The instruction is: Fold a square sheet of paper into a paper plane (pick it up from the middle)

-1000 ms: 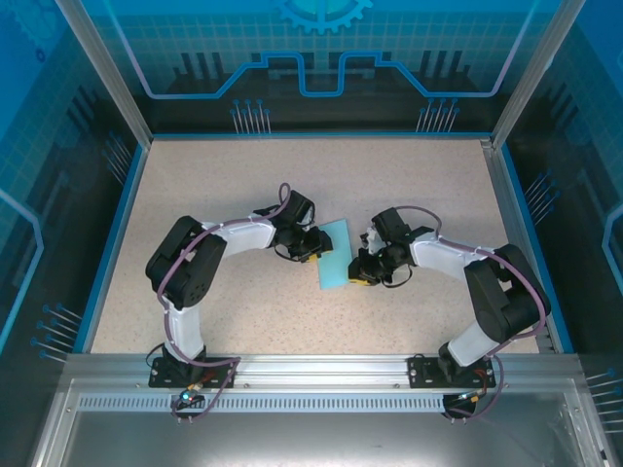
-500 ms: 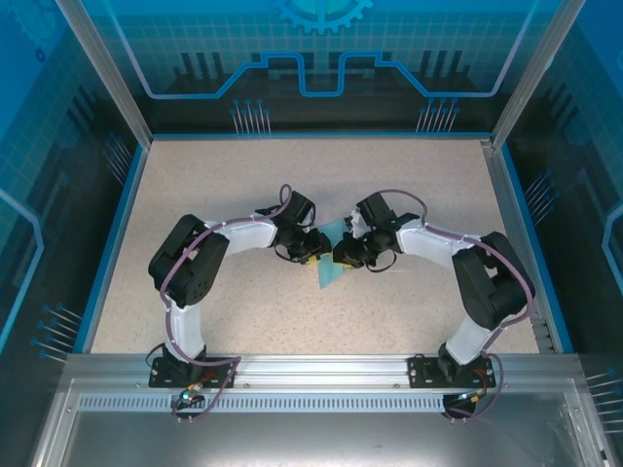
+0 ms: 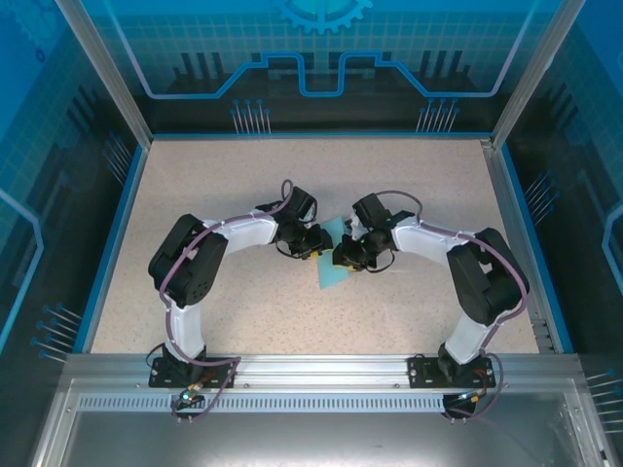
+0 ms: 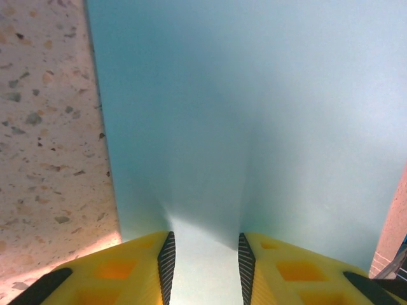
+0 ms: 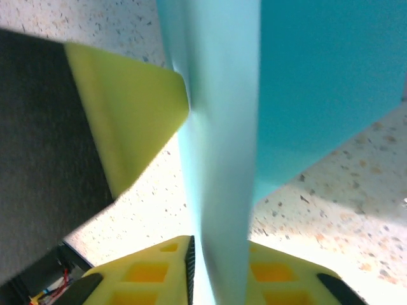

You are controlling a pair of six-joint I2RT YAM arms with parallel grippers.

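Between the two grippers: the square sheet of paper [image 3: 331, 265], light turquoise, seen from above as a narrow slanted strip on the speckled counter [image 3: 243, 185].
Near end of sheet: reaches past both grippers toward the arm bases.
Place of left gripper [image 3: 314, 243]: at the sheet's left edge, tip pointing across at the other gripper.
Grip of left gripper: black pads [image 4: 167, 267] stand a narrow gap apart. The sheet spreads ahead of them and shows pale in the gap, with bare counter to the left. Nothing looks clamped.
Place of right gripper [image 3: 343, 256]: at the sheet's right edge, close to the left gripper.
Grip of right gripper: a pale band of the sheet rises from between its yellow fingers and fills the gap, hiding one pad. I cannot tell whether it is pinched.
Ahead of right gripper: a yellow finger [image 5: 127, 114] of the left gripper, just beside the band. A darker turquoise panel spreads to the band's right.
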